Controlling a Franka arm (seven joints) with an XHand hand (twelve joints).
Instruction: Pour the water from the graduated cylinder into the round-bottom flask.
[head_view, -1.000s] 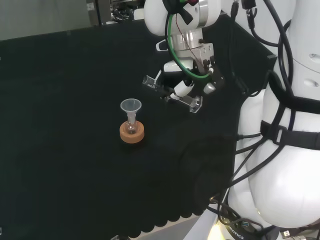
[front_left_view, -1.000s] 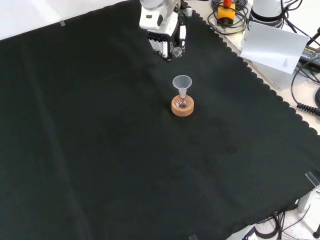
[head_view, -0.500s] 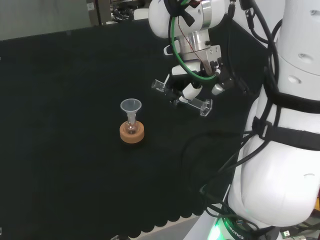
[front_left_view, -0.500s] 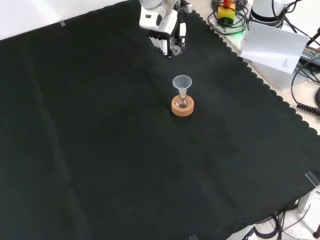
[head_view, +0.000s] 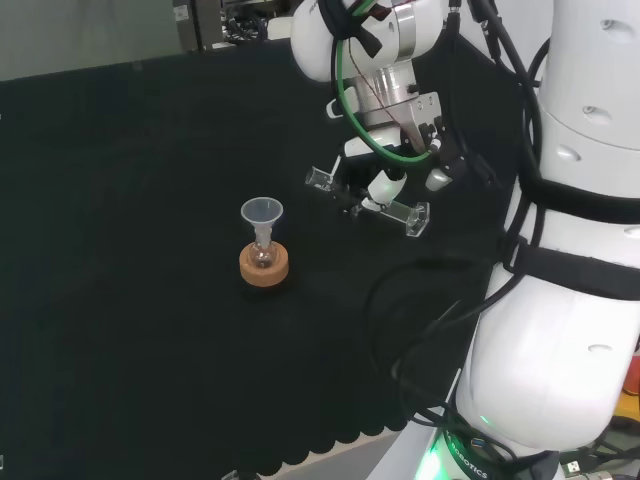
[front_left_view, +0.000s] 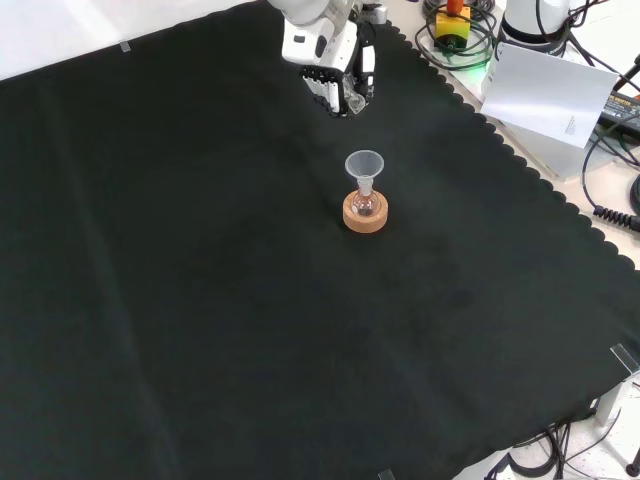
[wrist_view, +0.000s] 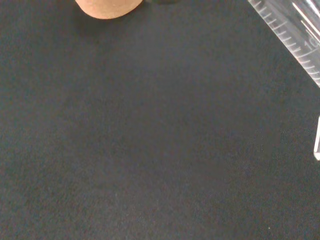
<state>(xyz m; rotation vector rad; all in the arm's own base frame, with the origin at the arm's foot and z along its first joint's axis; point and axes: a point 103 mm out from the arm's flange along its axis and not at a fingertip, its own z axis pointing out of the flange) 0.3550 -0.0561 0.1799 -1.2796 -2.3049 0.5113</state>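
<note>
In the head view the hand (head_view: 386, 184) hangs above the cloth, right of the flask, with its fingers curled round a clear graduated cylinder (head_view: 406, 212). The cylinder lies nearly level, its mouth pointing left toward the flask. A small round-bottom flask (head_view: 262, 256) stands on a cork ring (head_view: 264, 268) with a clear funnel (head_view: 262, 212) in its neck. From the front, the hand (front_left_view: 330, 78) is beyond the funnel (front_left_view: 364, 163) and flask (front_left_view: 364, 203), apart from them. The wrist view has the cylinder's marked wall (wrist_view: 294, 35) and an edge of the cork ring (wrist_view: 107, 6).
The arm's white links (head_view: 570, 300) and cables stand at the right of the head view. The cloth's scalloped edge (front_left_view: 520, 160) runs along the right in the front view, with a paper sheet (front_left_view: 548, 92) and cables beyond it.
The hand with the cylinder has drawn to the right in the head view, farther from the funnel. The arm's links have swung with it. Flask and funnel have not moved.
</note>
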